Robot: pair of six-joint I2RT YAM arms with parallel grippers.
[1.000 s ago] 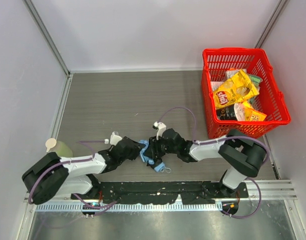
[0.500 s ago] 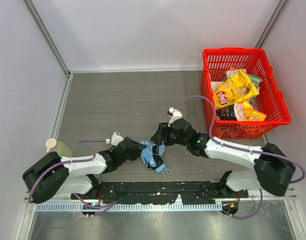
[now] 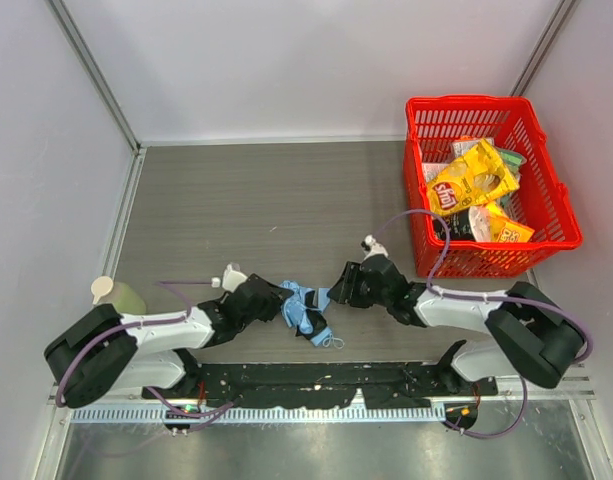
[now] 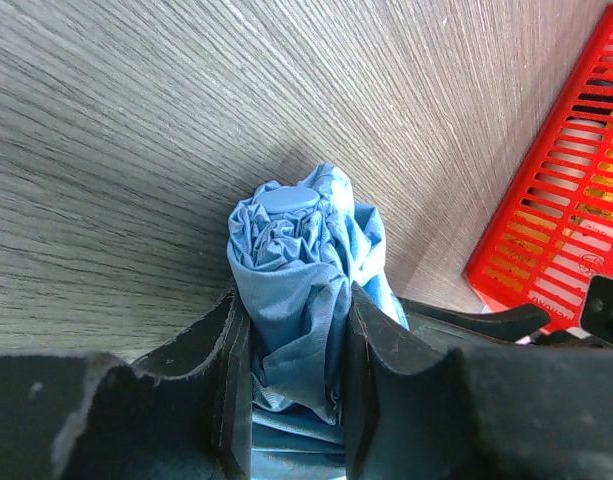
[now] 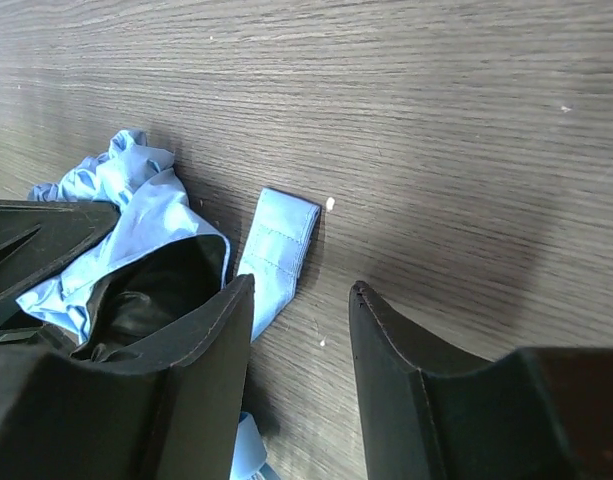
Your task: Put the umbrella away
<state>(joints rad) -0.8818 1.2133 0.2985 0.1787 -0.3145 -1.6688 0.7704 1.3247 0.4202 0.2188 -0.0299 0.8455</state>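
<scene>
We are clamping the bundled blue umbrella [image 3: 304, 308] in our left claw [image 4: 293, 298] on the table [image 3: 236, 200], well apart from the red basket [image 3: 473, 102]; our right claw [image 5: 302, 288] is gaping empty, nearer the basket.

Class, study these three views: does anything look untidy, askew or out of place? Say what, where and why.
The umbrella is a crumpled bundle, not neatly rolled, pinched in the left hand. Its strap lies unfastened on the table near the open right hand. Nothing is spilled.
</scene>
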